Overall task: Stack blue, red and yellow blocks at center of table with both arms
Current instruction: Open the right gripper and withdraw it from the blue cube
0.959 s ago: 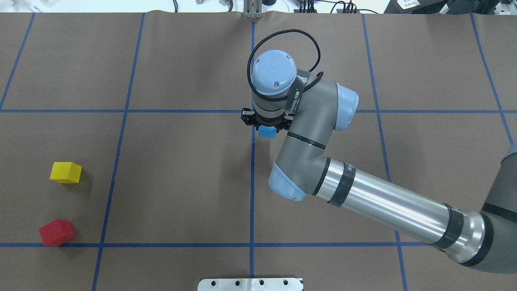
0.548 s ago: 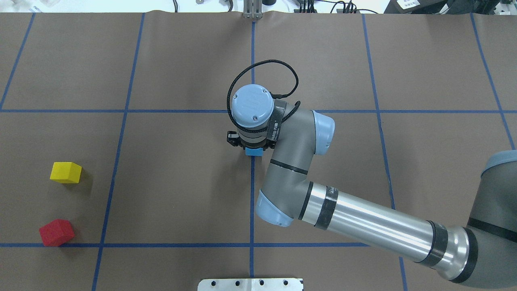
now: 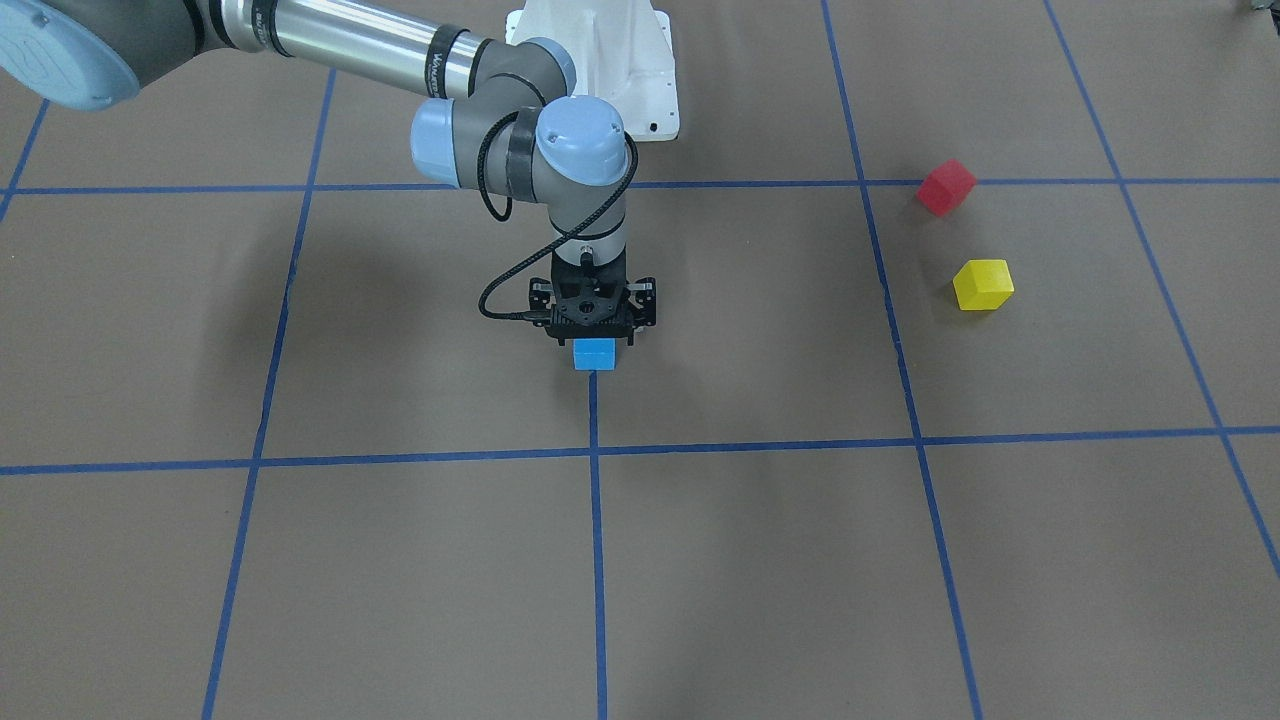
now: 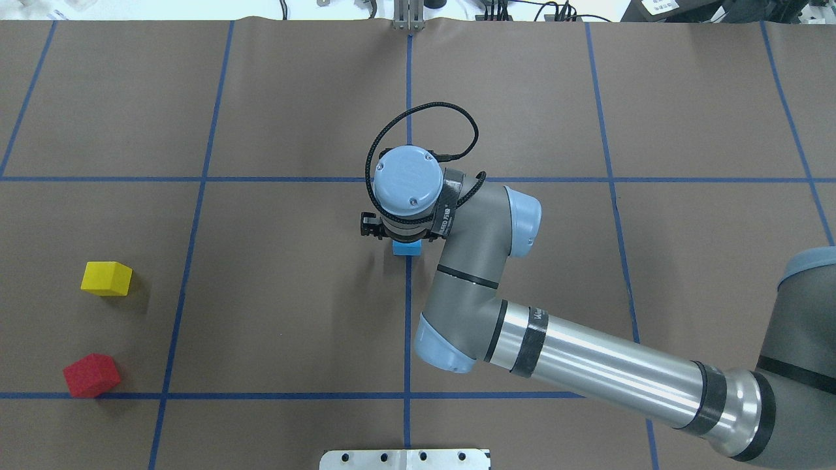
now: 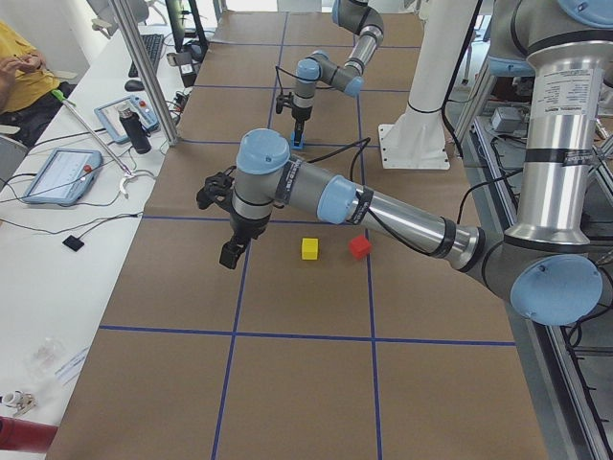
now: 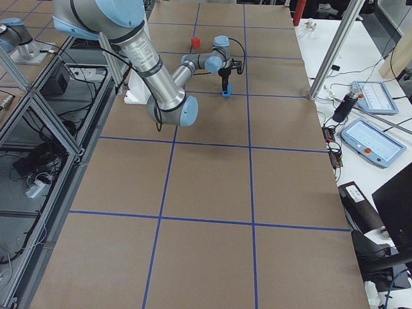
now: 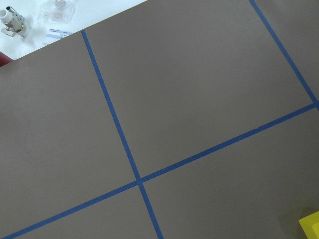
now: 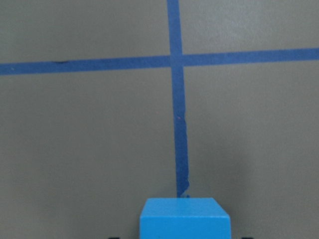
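Observation:
My right gripper (image 3: 594, 338) is opening around the blue block (image 3: 594, 355), low over the centre grid line, at or just above the paper. The block also shows in the overhead view (image 4: 405, 248) and at the bottom of the right wrist view (image 8: 184, 218). The red block (image 4: 91, 375) and yellow block (image 4: 106, 279) lie apart at the table's left side. My left gripper (image 5: 230, 254) shows only in the exterior left view, hanging above the table near the yellow block (image 5: 309, 248); I cannot tell if it is open. A yellow corner (image 7: 311, 226) shows in the left wrist view.
The brown paper table carries blue tape grid lines (image 4: 407, 326). The white robot base plate (image 4: 405, 459) sits at the near edge. A side desk with tablets (image 5: 57, 174) and an operator (image 5: 19, 57) runs along the far side.
My right arm has carried the blue block from the near side of the centre cross back toward the robot and slightly left, and lowered it onto the centre line. The red and yellow blocks have not moved.

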Tool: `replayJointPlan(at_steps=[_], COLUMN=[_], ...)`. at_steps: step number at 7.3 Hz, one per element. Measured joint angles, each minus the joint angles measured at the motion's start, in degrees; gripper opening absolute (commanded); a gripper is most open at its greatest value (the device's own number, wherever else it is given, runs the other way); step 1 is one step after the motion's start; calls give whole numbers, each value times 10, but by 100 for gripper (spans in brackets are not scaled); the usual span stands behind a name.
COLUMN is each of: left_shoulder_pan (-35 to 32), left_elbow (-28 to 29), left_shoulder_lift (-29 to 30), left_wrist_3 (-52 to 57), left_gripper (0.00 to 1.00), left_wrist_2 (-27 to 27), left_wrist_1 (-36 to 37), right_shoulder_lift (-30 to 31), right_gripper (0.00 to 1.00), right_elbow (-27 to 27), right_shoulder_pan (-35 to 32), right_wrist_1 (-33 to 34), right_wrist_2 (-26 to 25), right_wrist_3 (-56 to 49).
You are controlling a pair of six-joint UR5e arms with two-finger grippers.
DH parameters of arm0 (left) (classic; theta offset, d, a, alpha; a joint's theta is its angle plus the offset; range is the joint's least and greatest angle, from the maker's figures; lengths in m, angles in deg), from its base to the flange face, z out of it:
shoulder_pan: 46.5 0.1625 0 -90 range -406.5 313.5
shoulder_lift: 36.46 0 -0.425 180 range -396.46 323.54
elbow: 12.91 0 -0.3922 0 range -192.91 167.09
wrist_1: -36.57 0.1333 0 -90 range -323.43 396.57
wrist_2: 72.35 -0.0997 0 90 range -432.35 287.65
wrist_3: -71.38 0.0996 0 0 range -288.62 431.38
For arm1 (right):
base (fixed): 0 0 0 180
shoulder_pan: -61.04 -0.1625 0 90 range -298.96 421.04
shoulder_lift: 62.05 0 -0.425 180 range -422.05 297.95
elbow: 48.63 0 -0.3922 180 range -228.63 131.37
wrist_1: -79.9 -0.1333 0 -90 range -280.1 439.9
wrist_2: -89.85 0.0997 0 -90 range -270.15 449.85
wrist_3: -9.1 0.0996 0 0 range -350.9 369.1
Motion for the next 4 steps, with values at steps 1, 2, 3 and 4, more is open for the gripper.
replayJointPlan(at_steps=[1, 2, 3, 4], left_shoulder_pan=[0, 1, 3, 10], left_elbow=[0, -2, -6, -8], left_shoulder_lift=[0, 1, 1, 0], left_wrist_3=[0, 0, 0, -3], left_gripper=[100, 100, 100, 100], left_wrist_2=[0, 1, 8, 32], left_wrist_1=[0, -1, -9, -20], right_shoulder_lift=[1, 3, 14, 42], right_gripper=[100, 100, 100, 100], right_elbow=[13, 24, 40, 69], right_shoulder_pan=[-32, -77, -129, -191], right_wrist_1=[2, 9, 22, 37], right_wrist_2=[26, 60, 100, 148], right_wrist_3=[-9, -33, -75, -139])
